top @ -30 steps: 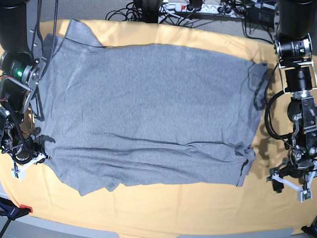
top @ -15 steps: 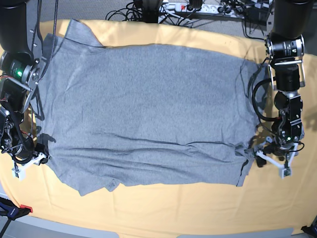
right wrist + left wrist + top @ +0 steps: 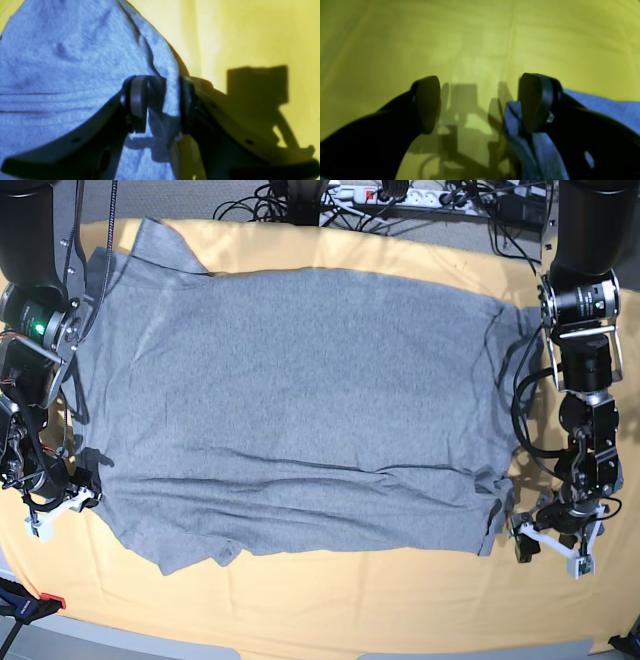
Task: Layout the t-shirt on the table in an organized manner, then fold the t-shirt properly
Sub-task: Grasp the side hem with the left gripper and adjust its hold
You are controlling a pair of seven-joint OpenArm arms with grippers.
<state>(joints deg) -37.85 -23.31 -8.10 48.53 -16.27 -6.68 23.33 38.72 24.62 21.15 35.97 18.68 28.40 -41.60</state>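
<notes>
While the left jaws (image 3: 480, 105) spread around the near-right edge, apparently, the half-open right jaws (image 3: 162, 105) straddle the shirt (image 3: 300, 380); uneven pulling could skew it

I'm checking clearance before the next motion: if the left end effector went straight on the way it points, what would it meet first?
Probably the yellow tablecloth, with the t-shirt's edge by one fingertip; depth is unclear.

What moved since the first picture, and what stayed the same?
The left gripper moved inward over the table, and is now beside the t-shirt's lower corner, its jaws open. I can't see that it has grabbed anything. The right gripper stayed at the opposite edge, with cloth between its fingers. The shirt lies as it did.
</notes>
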